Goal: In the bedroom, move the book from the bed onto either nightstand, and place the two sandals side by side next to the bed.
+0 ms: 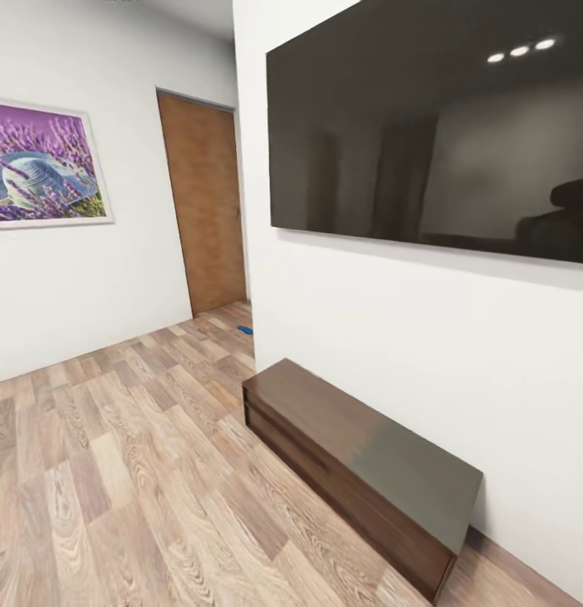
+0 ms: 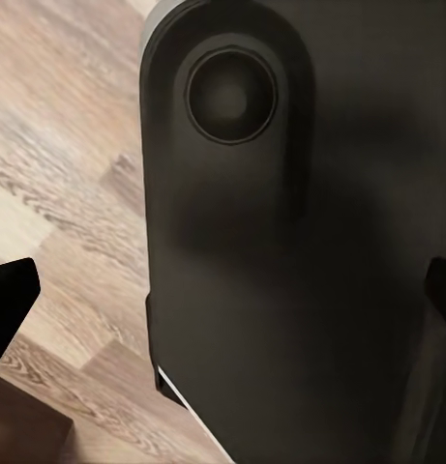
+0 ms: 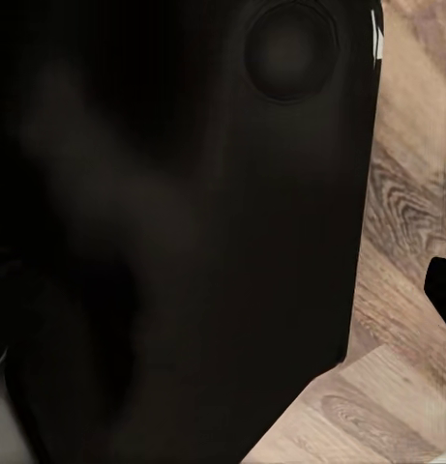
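Sandal [image 1: 245,330]: small bright blue object, flat on the plank floor [image 1: 114,472] at the foot of the white wall corner, just in front of the door; too small to make out straps

Picture [image 1: 40,164]: white-framed, rectangular, purple flower field with a pale blue-white form at centre; hung on the white left wall

Door [image 1: 204,202]: plain mid-brown wood, tall, shut, set in the far wall between the picture and the projecting wall corner

Floor: wood-look planks, mixed tan, grey-brown and reddish tones, strong grain

Cabinet [image 1: 359,464]: long, low, dark brown wood, glossy top with a grey sheen toward its near end, drawer line along the front; stands on the floor against the right wall, below the screen

Screen [image 1: 435,126]: large, flat, black, glossy, wall-mounted; reflects three ceiling lights and dim room shapes

Left arm: wrist view looks down on a dark rounded robot housing [image 2: 281,251] with a circular recess, planks to one side. Left gripper [image 2: 227,300]: two black fingertips [image 2: 10,295] at opposite edges of the frame, wide apart, nothing between them but the housing behind; touching nothing visible

Right arm: wrist view looks onto a similar black housing [image 3: 184,242] with a round recess, planks beside it. Right gripper: one black fingertip [image 3: 440,290] at the frame edge, the other lost in the dark; spread cannot be told
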